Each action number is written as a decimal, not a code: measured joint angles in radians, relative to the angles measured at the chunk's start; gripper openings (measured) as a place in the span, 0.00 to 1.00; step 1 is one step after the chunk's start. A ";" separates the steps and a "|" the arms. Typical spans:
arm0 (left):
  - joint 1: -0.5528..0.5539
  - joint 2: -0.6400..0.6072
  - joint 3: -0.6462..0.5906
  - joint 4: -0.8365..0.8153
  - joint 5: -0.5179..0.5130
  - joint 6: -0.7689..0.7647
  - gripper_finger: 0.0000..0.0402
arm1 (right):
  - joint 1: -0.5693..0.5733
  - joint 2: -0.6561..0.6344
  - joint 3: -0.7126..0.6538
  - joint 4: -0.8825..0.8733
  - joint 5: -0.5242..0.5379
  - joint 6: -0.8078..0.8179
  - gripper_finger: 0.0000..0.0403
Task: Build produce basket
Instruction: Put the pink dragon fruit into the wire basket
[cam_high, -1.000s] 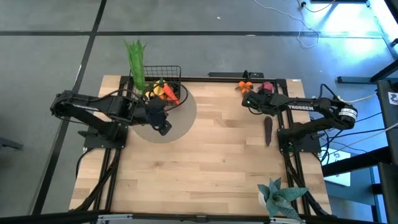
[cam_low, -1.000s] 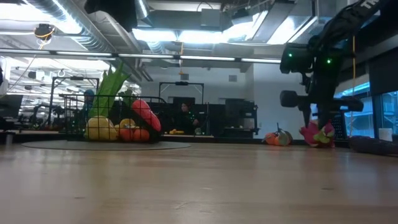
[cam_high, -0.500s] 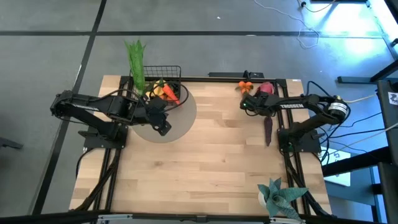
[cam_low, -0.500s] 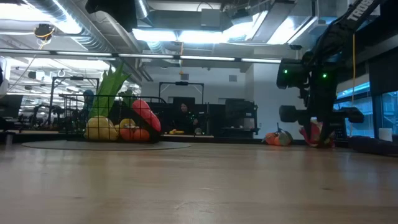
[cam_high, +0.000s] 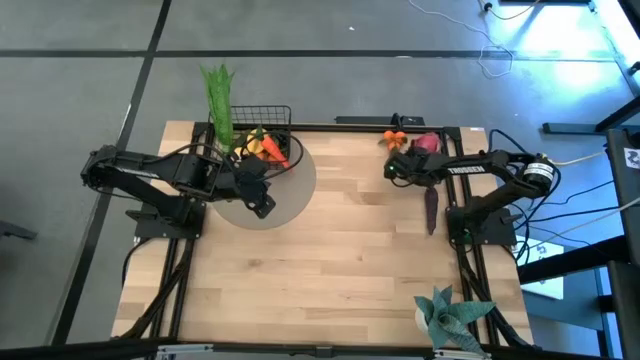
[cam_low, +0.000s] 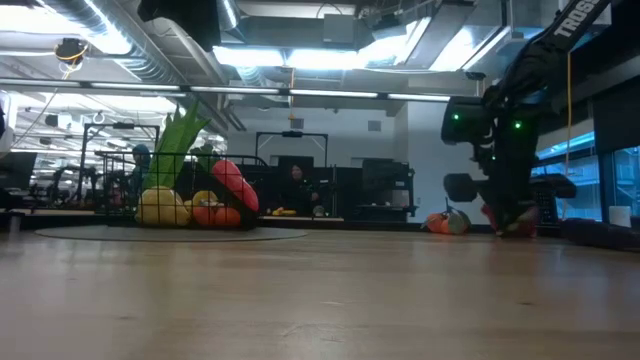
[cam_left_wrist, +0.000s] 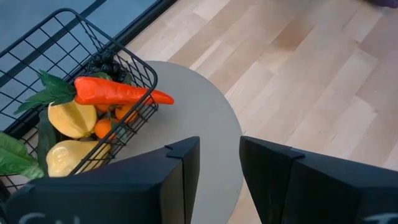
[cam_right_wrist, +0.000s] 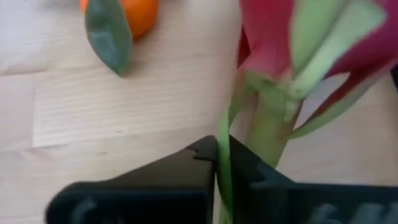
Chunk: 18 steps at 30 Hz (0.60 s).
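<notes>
The black wire basket (cam_high: 268, 128) stands at the far left on a round grey mat (cam_high: 285, 195). It holds a leek (cam_high: 218, 95), a carrot (cam_left_wrist: 118, 93), yellow fruits (cam_left_wrist: 69, 118) and small tangerines. My left gripper (cam_left_wrist: 219, 163) hovers open over the mat beside it. At the far right the pink dragon fruit (cam_high: 428, 142) lies on the table. My right gripper (cam_right_wrist: 222, 163) is down at it, shut on one of its green leaves. A tangerine (cam_right_wrist: 130, 15) lies close by, and a purple eggplant (cam_high: 431, 208) lies nearer. My right gripper pinches one thin green leaf (cam_right_wrist: 222, 140) of the dragon fruit between its two fingertips. The fingers slant down at it from the table's right side. The fruit's pink body (cam_right_wrist: 267, 37) lies beyond the fingers, low at the table.
A blue-green spiky plant (cam_high: 452, 314) stands at the near right edge. Bare wood (cam_high: 330, 260) fills the middle of the table. Tangerines (cam_high: 394, 138) lie left of the dragon fruit, at the far edge.
My right gripper has sunk toward the table, down onto the dragon fruit. In the low view it now hides most of the fruit. The fruit itself has stayed in place.
</notes>
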 joint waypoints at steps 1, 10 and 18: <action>0.000 0.000 0.000 0.000 0.000 0.000 0.25 | 0.000 0.000 0.000 0.005 0.000 -0.009 0.02; 0.000 0.000 0.000 0.000 0.000 0.000 0.25 | 0.010 -0.001 0.000 0.109 -0.136 -0.115 0.00; 0.000 0.000 0.000 0.000 0.000 0.000 0.25 | 0.114 -0.001 0.049 0.161 -0.283 -0.158 0.00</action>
